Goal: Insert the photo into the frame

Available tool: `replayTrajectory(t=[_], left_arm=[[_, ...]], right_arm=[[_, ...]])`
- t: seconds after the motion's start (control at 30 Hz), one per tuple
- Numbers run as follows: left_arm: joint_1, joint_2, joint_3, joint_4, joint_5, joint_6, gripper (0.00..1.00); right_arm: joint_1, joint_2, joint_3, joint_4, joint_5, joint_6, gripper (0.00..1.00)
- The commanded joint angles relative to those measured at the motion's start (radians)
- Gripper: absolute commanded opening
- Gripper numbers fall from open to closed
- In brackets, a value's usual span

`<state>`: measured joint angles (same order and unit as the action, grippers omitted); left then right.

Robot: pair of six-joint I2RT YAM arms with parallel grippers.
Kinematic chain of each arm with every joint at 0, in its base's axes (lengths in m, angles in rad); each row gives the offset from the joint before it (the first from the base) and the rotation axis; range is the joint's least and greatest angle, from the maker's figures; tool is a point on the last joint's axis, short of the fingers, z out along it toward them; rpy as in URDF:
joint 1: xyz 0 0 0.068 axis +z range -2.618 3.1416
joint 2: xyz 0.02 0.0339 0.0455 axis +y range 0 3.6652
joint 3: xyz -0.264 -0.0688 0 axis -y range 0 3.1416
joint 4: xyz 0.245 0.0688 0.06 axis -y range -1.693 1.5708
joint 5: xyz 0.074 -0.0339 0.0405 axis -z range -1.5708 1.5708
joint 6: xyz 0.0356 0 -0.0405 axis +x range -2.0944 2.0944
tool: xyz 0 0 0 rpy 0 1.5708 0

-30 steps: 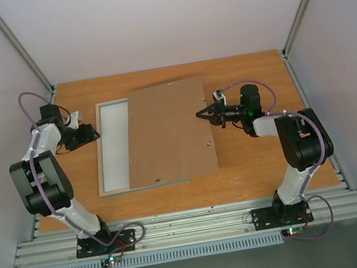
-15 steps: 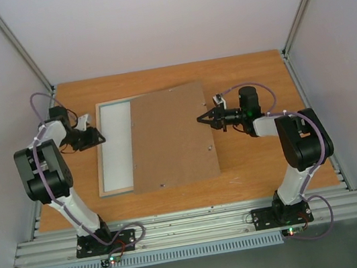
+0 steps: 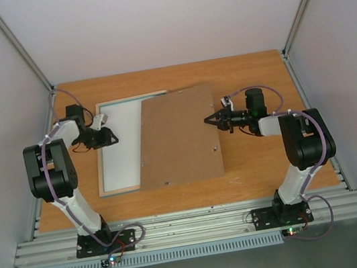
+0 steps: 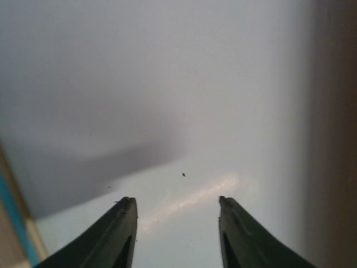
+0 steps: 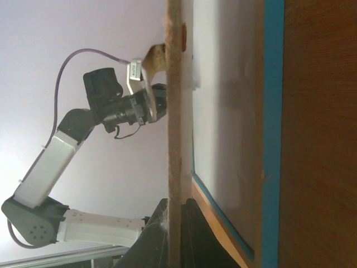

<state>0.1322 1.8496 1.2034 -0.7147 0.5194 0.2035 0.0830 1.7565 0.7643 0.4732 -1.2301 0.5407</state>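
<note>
Top external view first, the supervisor asked: where was the frame?

I answered: the large rectangular picture frame with thin turquoise-blue edges (image 3: pixel 99 157) lay flat on the orange-brown wooden table (image 3: pixel 258 162), left of centre. A white sheet (image 3: pixel 123 160) showed inside its left part; I could not tell what that sheet was. A flat brown fibreboard backing board (image 3: pixel 179 137) lay skewed over the frame's right part, overhanging its right side.

And the grippers?

The right gripper (image 3: pixel 209 120) was at the backing board's right edge. In the right wrist view its dark fingers (image 5: pixel 159 234) were clamped on that thin edge, one on each face. The left gripper (image 3: pixel 110 138) was over the white sheet, near the frame's left rim. In the left wrist view its fingers (image 4: pixel 120 234) stood moderately apart with nothing between them, and a strip of turquoise edge showed at the lower left.
</note>
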Motion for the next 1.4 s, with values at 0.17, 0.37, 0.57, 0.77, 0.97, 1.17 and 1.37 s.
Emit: replayTrajectory(t=[0.17,0.37,0.57,0.77,0.97,1.17,1.37], left_arm=[[0.137,0.03,0.157,0.044,-0.18,-0.073,0.5],[0.141,0.137,0.233,-0.005,-0.136,-0.01,0.55],[0.102,0.178,0.212,-0.012,-0.079,0.025,0.48],[0.046,0.168,0.163,0.014,-0.014,0.02,0.36],[-0.013,0.124,0.091,0.057,0.07,-0.073,0.27],[-0.098,0.118,0.039,0.078,0.076,-0.055,0.24],[-0.18,0.127,0.007,0.111,0.072,-0.049,0.22]], right_arm=[[0.0,-0.056,-0.004,0.028,-0.054,-0.016,0.01],[0.0,-0.078,-0.006,-0.001,-0.055,-0.038,0.01],[0.0,-0.077,-0.005,-0.006,-0.055,-0.039,0.01],[0.0,-0.083,0.001,-0.072,-0.048,-0.078,0.01],[-0.002,-0.086,0.005,-0.142,-0.035,-0.134,0.01],[-0.002,-0.058,0.021,-0.157,-0.037,-0.149,0.01],[-0.002,-0.039,0.034,-0.162,-0.031,-0.157,0.01]])
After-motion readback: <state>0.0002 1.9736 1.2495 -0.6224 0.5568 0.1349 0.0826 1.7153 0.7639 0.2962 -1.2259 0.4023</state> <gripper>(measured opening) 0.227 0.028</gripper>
